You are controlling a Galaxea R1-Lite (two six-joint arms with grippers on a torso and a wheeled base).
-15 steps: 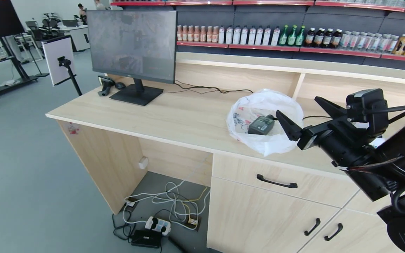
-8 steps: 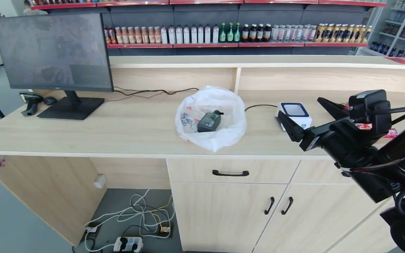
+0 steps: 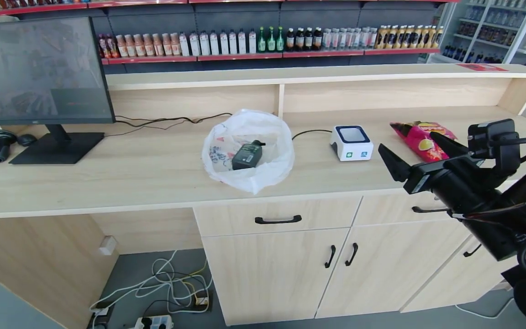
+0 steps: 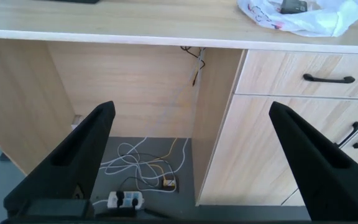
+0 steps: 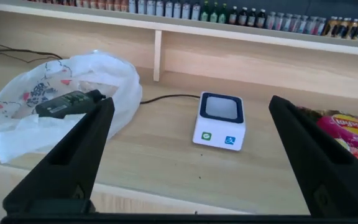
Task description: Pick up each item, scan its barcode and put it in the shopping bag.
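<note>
The shopping bag (image 3: pixel 270 137) lies open on the desk (image 3: pixel 153 176), with a dark green bottle (image 3: pixel 246 156) lying inside it. Right of the bag stands the white scanner (image 3: pixel 352 143), and farther right lies a red chips packet (image 3: pixel 416 134). The right claw (image 3: pixel 404 139) hangs right of the bag, spread wide and empty. The left claw (image 4: pixel 190 106), equally wide and empty, sits lower than the bag, facing the desk's front. A monitor (image 3: pixel 39 73) stands left of the bag.

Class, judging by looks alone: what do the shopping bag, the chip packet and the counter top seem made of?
Shopping bag: thin white plastic film, translucent and crumpled. Chip packet: glossy printed film, likely plastic or foil; it shines. Counter top: pale matt wood grain, possibly laminate.
</note>
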